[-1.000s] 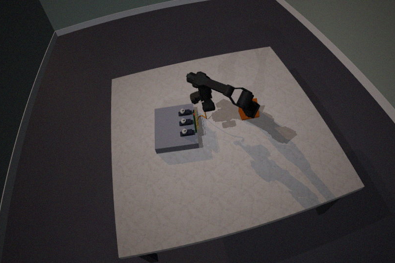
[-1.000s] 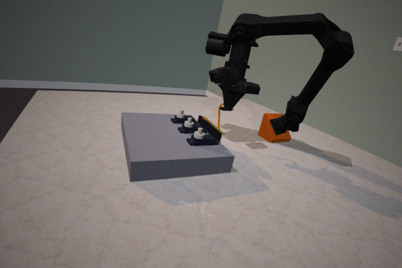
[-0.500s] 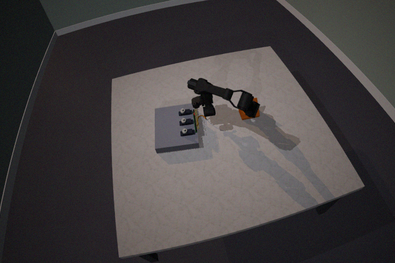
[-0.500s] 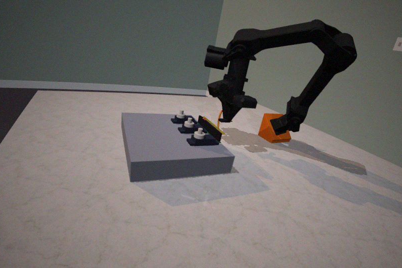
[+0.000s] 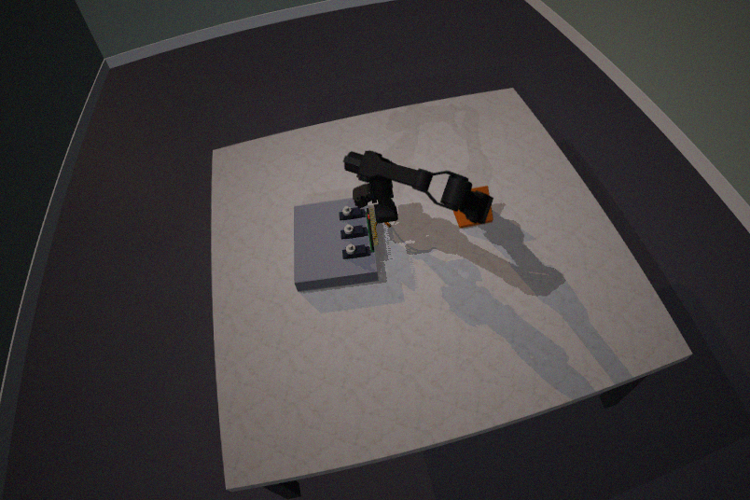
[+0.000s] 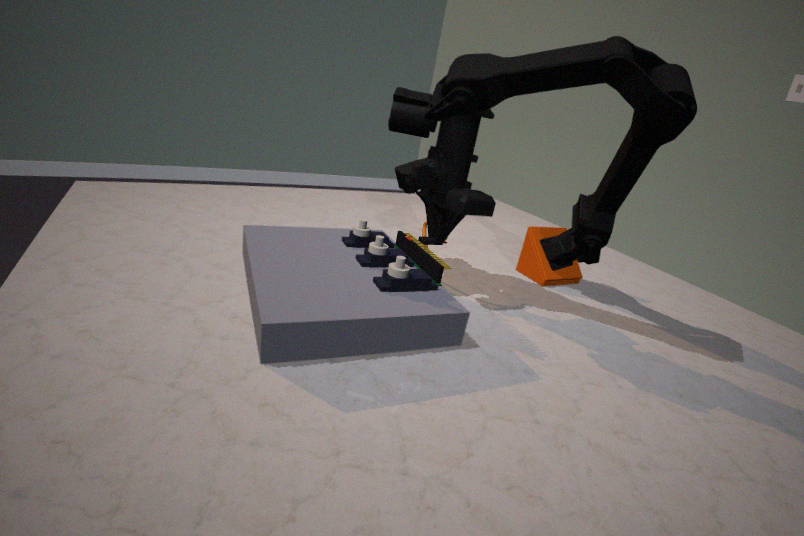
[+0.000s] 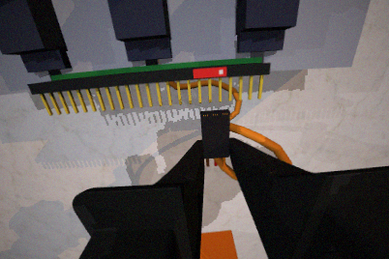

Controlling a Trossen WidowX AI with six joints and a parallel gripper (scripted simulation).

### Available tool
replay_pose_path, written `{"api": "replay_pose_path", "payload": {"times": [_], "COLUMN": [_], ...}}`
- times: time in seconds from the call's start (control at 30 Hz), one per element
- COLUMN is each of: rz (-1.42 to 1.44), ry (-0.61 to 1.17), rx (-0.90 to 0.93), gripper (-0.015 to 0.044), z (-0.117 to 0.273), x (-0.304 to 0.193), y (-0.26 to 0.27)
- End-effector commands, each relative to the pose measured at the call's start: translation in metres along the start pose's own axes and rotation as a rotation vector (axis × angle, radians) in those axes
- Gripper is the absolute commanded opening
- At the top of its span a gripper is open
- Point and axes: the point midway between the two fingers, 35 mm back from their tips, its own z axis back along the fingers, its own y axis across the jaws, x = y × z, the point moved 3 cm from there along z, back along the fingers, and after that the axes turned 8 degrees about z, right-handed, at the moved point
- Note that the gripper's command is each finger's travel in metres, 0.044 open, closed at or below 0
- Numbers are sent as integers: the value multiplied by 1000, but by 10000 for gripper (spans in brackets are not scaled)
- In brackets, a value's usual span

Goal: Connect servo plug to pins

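Note:
My gripper [image 6: 433, 240] [image 7: 215, 144] is shut on the black plug [image 7: 215, 134], just in front of the pin row. The plug's front end faces the pins [image 7: 150, 95], with a small gap seen between them. Brown and red wires leave its back at the left, the orange wire [image 7: 223, 166] at the right. The red band [image 7: 202, 72] has its white dot [image 7: 221, 71] at the right end. The plug appears slightly right of the band's middle, and the row slants slightly against it. Height relative to the pins is unclear. The holder [image 5: 329, 247] [image 6: 327, 277] lies flat.
Three dark servos with white hubs stand on the holder; the closest in the exterior view has a hub [image 6: 399, 271]. The orange lead loops right of the plug and passes under the pins. An orange wedge [image 5: 467, 219] [image 6: 533, 255] [image 7: 219, 245] stands by the arm's base on the table [image 5: 305, 377].

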Motion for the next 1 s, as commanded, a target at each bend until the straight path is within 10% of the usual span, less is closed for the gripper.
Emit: {"api": "replay_pose_path", "payload": {"times": [0.0, 0.97], "rz": [-5, -5], "ry": [-4, -4], "rx": [5, 5], "gripper": [0, 0], "z": [1, 2], "x": [5, 17], "y": [0, 0]}}
